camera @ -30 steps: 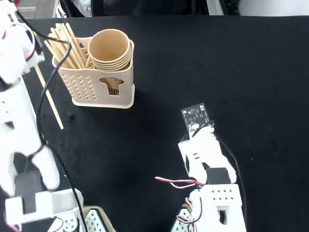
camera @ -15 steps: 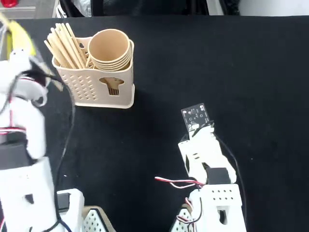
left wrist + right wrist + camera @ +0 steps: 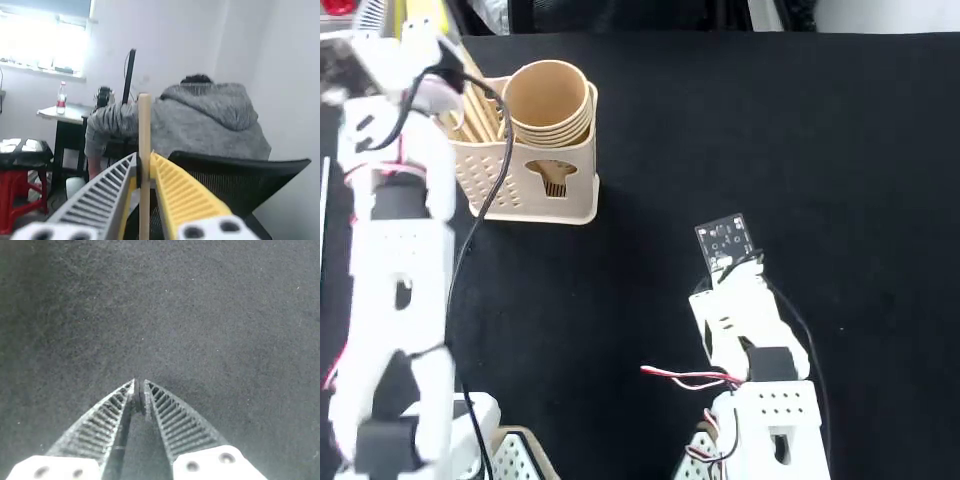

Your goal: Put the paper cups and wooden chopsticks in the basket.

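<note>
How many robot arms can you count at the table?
2. The left arm stands at the left edge of the table, beside the basket, left hand shut on a chopstick. The right arm lies right of middle, right hand shut, empty.

The basket (image 3: 520, 197) is beige with dotted holes, the paper cups (image 3: 548, 100) tan, the wooden chopstick (image 3: 144, 130) pale. The tabletop (image 3: 800, 130) is black

no readable text or numbers, circuit board (image 3: 723, 240) on an arm has tiny white marks too small to read, dark mark on basket (image 3: 530, 185) front not legible, bottle (image 3: 61, 98) label too blurred
</note>
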You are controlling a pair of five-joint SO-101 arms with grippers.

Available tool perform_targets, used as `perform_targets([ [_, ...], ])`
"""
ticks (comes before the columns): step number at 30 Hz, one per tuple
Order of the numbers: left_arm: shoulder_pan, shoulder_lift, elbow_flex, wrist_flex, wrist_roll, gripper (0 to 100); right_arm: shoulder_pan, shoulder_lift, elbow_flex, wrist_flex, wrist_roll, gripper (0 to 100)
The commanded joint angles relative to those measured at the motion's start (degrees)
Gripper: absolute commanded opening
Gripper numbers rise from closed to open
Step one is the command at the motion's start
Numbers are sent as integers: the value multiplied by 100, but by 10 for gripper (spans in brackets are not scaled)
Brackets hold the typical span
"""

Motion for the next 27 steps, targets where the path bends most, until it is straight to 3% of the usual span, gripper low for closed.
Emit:
perform_targets([
  [1, -75, 255, -347, -26, 18, 29, 35, -75, -189, -53, 53, 11],
  [7, -215, 440, -110, 97, 18, 34, 35, -75, -189, -53, 53, 11],
  [9, -224, 360, 22, 519, -26, 88, 35, -75, -189, -53, 53, 11],
  [12, -215, -79, 40, 1653, 18, 237, 35, -75, -189, -53, 53, 11],
  [15, -303, -642, 4, 2760, -35, 245, 35, -75, -189, -53, 53, 11],
  [21, -1156, -1565, -602, 4967, -466, 241, 26, -75, -171, -44, 53, 11],
  [27, -2501, -782, -1587, 6391, -475, 241, 26, -75, -171, -44, 53, 11],
])
